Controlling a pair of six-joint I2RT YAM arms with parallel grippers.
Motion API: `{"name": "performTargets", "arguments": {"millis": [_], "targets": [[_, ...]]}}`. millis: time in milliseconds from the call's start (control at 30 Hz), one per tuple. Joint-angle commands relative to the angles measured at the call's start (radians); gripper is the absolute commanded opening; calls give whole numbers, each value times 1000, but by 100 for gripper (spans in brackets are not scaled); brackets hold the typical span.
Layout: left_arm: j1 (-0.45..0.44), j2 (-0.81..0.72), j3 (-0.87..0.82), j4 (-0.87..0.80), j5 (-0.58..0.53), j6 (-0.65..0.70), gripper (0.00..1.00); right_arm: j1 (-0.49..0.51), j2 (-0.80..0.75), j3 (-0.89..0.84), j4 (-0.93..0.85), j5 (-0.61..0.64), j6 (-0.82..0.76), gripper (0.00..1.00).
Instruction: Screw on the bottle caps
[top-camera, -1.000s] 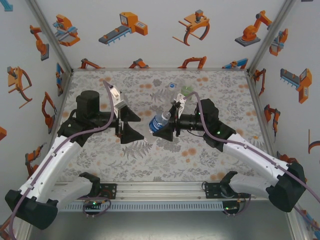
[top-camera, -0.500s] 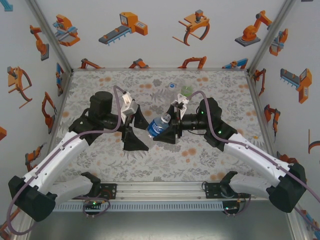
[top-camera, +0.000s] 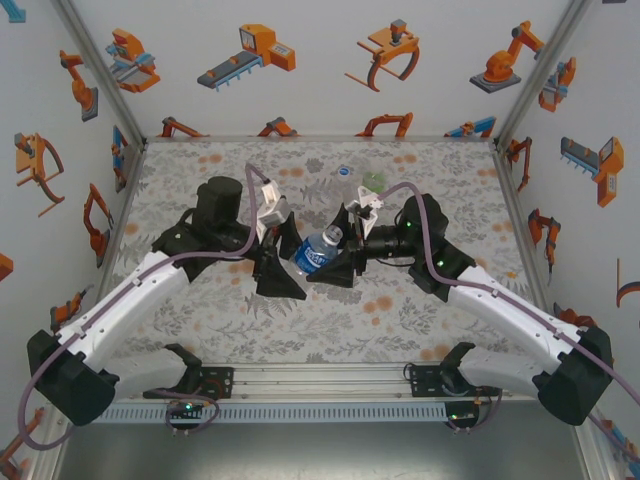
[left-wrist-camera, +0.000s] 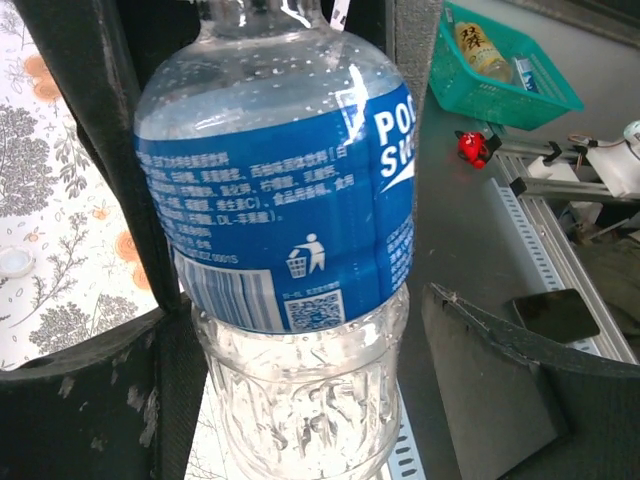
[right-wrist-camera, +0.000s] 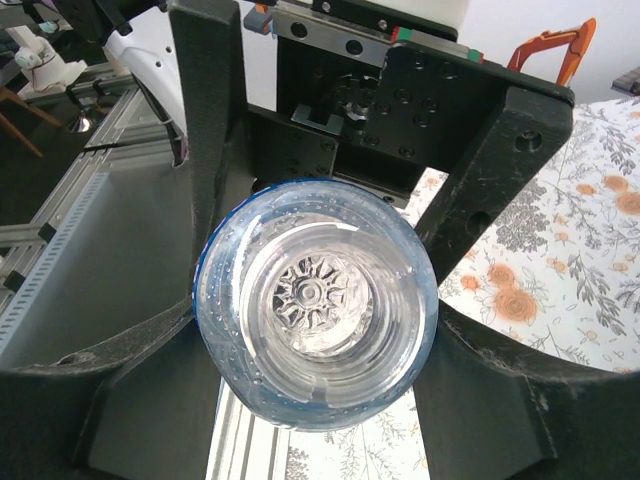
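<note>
1. Clear plastic with a blue label, the bottle (top-camera: 318, 250) hangs tilted above the middle of the floral table (top-camera: 330, 322), its neck pointing toward the right arm.
2. The right gripper (right-wrist-camera: 318, 330) is clamped on the bottle. Its two dark fingers (right-wrist-camera: 150, 390) press in from either side in the right wrist view.
3. The left gripper (top-camera: 288, 256) stands spread around the bottle's lower body and grips nothing. In the left wrist view the fingers sit close by the bottle on either side.
4. The task looks to be at an early stage. The right wrist view looks down the length of the bottle to its starred base, so the mouth seems uncapped. A cap has yet to be fetched and turned on.
5. Farther out, a small white cap (left-wrist-camera: 15, 262) lies loose on the table.
6. At the far edge stands the green bottle (top-camera: 375, 182), with a small pale object (top-camera: 345, 170) just beside it. Both are too small to tell whether either is capped or what the pale object is. The held bottle's neck is cut off at the top of the left wrist view.
</note>
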Motion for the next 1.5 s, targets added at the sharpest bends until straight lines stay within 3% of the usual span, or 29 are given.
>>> {"name": "performTargets", "arguments": {"millis": [0, 300, 500, 667, 900, 1000, 1133, 1300, 1467], "targets": [[-7, 17, 42, 32, 45, -14, 73, -5, -4, 31, 45, -31, -26, 27], [-7, 47, 55, 31, 66, -12, 56, -5, -18, 21, 9, 17, -67, 27], [15, 42, 85, -79, 16, 87, 50, -5, -65, 26, -105, 137, -128, 60], [99, 10, 85, -100, -63, 115, 48, -6, -103, 35, -232, 296, -170, 69], [152, -66, 67, -181, -272, 285, 43, -6, -112, 24, -325, 523, -127, 70], [151, -89, 37, -190, -381, 347, 36, -6, -82, 26, -393, 682, -65, 69], [151, -131, -37, -112, -468, 334, 32, -18, -15, 42, -517, 895, 53, 64], [151, -169, -127, 37, -509, 257, 21, -81, 79, 40, -621, 962, 217, 49], [151, -159, -136, 29, -540, 250, 18, -121, 166, 57, -727, 1009, 240, 48]]}}
